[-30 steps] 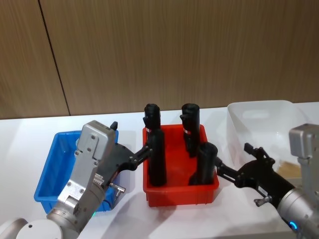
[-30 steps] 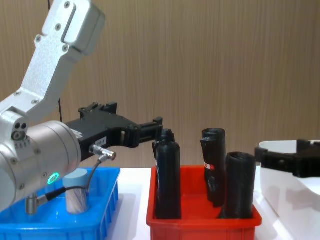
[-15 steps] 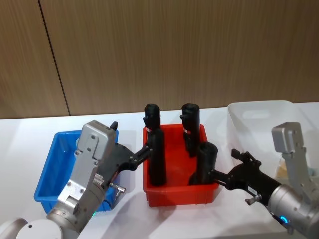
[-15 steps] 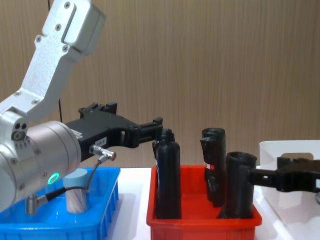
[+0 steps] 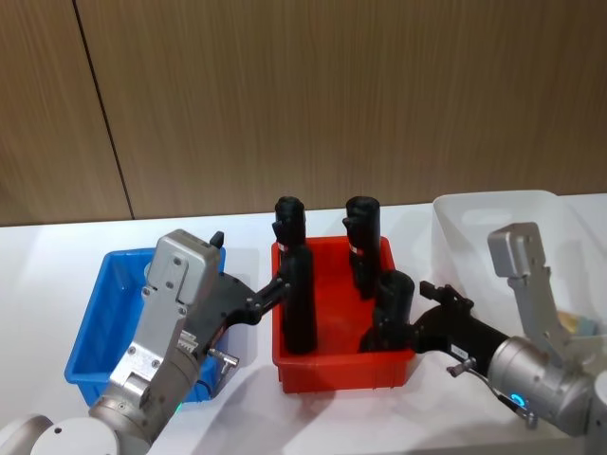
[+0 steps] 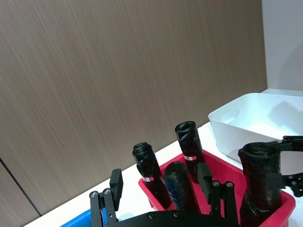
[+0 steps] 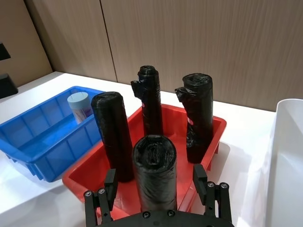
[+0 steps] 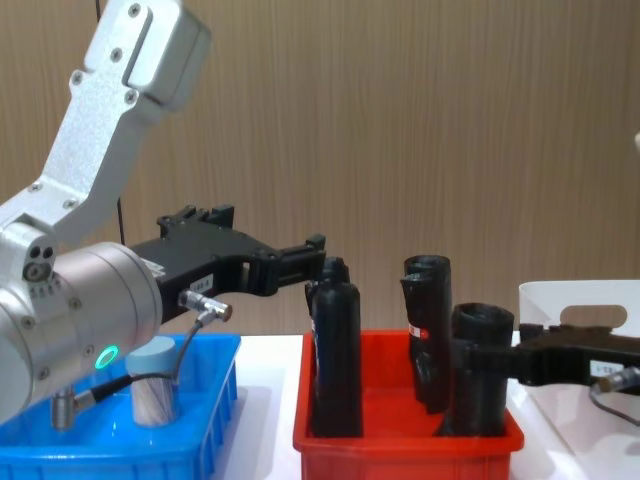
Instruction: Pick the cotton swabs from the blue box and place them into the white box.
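The left gripper (image 5: 275, 289) hangs open-fingered between the bright blue open-top bin (image 5: 100, 322) and the red plastic bin (image 5: 341, 365), its arm hiding much of the blue one. One clear cotton-swab tub with a pale lid (image 8: 152, 387) stands upright inside that blue bin. The right gripper (image 5: 394, 327), fingers spread wide, straddles the nearest of four tall black rolls (image 7: 154, 172). The white translucent bin (image 5: 493, 232) sits rightmost, partly hidden behind the right arm.

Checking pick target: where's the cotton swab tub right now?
The cotton swab tub stands upright in the blue box, on the robot's left, beside the red bin.
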You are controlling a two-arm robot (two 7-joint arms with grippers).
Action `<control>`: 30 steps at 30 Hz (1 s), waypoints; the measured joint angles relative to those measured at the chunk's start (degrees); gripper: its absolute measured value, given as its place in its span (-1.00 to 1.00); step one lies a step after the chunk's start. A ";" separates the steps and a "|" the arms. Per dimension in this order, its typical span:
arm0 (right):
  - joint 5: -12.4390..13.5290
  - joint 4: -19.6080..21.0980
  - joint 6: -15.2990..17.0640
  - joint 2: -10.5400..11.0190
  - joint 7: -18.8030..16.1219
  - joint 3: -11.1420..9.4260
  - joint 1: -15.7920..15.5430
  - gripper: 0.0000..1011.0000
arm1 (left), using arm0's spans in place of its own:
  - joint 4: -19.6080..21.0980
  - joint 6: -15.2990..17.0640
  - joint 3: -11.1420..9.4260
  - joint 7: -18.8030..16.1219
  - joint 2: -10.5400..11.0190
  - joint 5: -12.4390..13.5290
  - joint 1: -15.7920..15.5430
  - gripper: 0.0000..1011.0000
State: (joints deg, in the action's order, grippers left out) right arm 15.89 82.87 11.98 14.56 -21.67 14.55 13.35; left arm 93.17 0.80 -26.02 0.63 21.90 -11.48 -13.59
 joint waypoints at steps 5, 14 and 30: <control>-0.48 -2.25 0.06 -0.77 -0.49 0.27 1.64 0.97 | 0.00 0.00 0.00 0.00 0.00 0.00 0.00 0.99; -1.01 -5.04 0.07 -1.63 -0.98 0.58 3.60 0.51 | 0.00 0.00 0.00 0.00 0.00 0.00 0.00 0.99; -1.02 -5.19 -0.03 -2.15 -0.98 0.95 4.59 -0.19 | 0.00 0.00 0.00 0.00 0.00 0.00 0.00 0.99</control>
State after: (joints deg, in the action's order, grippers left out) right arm 14.87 77.69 11.96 12.41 -22.65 15.50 17.93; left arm 93.17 0.79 -26.02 0.63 21.90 -11.48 -13.59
